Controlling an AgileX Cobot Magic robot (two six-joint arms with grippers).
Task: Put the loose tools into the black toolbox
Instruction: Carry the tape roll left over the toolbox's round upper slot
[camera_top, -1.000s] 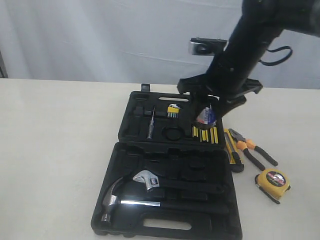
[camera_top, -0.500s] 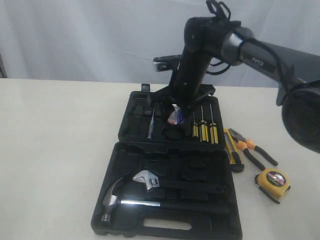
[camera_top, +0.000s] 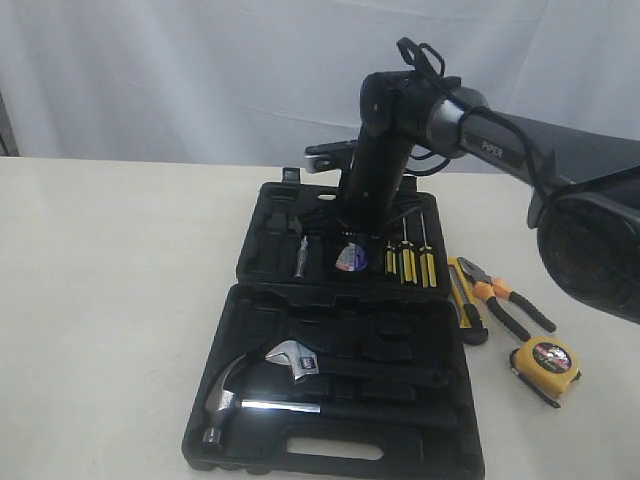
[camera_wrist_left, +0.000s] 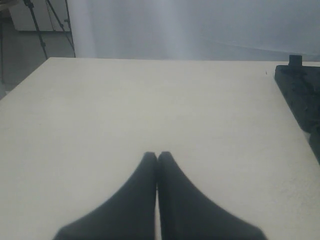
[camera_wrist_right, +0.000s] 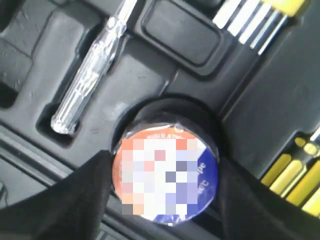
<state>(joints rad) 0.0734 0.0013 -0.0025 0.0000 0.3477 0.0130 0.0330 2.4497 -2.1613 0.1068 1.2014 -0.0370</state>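
While the right arm (camera_top: 385, 170) covers much of it from outside, I see the black tape roll (camera_wrist_right: 167, 180) at the round recess (camera_wrist_right: 167, 106) in the black toolbox (camera_top: 225, 330), beside the yellow-black screwdrivers (camera_top: 408, 262). Whether it's seated I can't tell. Label faces up, axis tilted. Right fingers (camera_wrist_right: 65, 205) pinch its sides; left fingers (camera_wrist_left: 135, 205) hang pressed together above the table (camera_wrist_left: 150, 100).

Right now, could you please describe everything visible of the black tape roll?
The black tape roll is round, with its white, blue and red label facing up. It sits tilted at the round recess of the black toolbox, gripped at two opposite sides by the right gripper.
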